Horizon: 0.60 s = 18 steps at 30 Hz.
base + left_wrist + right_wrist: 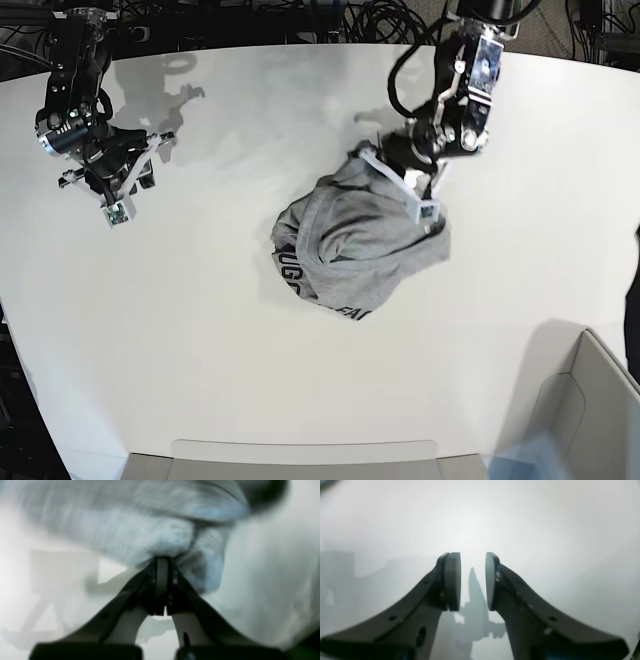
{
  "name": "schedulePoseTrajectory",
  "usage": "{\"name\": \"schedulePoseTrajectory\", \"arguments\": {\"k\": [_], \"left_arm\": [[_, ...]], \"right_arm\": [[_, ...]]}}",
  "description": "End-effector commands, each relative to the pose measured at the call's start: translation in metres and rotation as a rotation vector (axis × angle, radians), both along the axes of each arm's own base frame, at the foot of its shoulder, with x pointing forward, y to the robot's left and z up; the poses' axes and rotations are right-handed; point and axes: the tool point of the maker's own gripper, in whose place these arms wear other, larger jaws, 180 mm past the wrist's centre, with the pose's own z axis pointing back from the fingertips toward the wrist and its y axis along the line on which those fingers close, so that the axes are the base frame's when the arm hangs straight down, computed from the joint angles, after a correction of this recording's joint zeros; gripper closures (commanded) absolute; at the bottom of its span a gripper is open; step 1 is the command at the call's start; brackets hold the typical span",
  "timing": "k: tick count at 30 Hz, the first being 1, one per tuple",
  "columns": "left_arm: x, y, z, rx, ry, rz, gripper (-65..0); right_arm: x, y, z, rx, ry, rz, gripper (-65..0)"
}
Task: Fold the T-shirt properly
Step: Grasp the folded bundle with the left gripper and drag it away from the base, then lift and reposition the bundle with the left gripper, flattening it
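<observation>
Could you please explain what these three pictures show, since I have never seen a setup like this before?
This is a robot with two arms over a white table. The wide picture looks down from above; the other two come from cameras mounted on each wrist, looking along the claw. The only thing on the table is a crumpled grey T-shirt with black lettering. The left claw, on the right of the wide picture, is shut on a bunch of that shirt. The right claw hangs over bare table, pads apart, holding nothing.
</observation>
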Motion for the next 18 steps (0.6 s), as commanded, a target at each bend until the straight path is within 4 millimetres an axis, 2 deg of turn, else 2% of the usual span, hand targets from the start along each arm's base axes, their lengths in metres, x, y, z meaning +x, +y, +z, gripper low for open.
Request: {"name": "schedulePoseTrajectory", "arguments": {"k": [1,5,7,9,11,12,13,15,16,18], "left_arm": [[0.027,0.015,0.008,0.035,-0.045,0.043,0.0],[0.095,0.042,0.020,0.074,-0.141,0.130,0.0],[0.115,0.046,0.035,0.075,-0.187,0.146,0.0],[0.122,0.044,0.046,0.070,-0.212,0.140,0.0],[0.128,0.061,0.068,0.082,-0.275,0.165,0.0],[0.129,0.064,0.079,0.081,-0.312,0.173,0.0],[0.125,0.064,0.081,0.082,-0.327,0.170,0.0],[0.115,0.054,0.094,0.072,-0.383,0.144,0.0],[0.111,0.042,0.099,0.068,-0.413,0.111,-0.3],[0.102,0.022,0.098,0.082,-0.452,0.031,-8.1]], "right_arm": [[0.004,0.001,0.010,0.001,-0.036,0.014,-17.1],[-0.010,0.002,0.002,-0.013,-0.004,0.064,-17.1],[-0.013,-0.001,0.001,-0.019,0.000,0.077,-17.1],[-0.015,-0.004,0.001,-0.027,0.002,0.083,-17.1],[-0.014,-0.012,0.003,-0.037,-0.003,0.065,-17.1],[-0.014,-0.015,0.005,-0.040,-0.007,0.053,-17.1],[-0.014,-0.018,0.006,-0.043,-0.010,0.045,-17.1],[-0.013,-0.022,0.007,-0.046,-0.015,0.037,-17.1],[-0.013,-0.022,0.008,-0.048,-0.016,0.037,-17.1],[-0.012,-0.022,0.008,-0.055,-0.015,0.047,-17.1]]}}
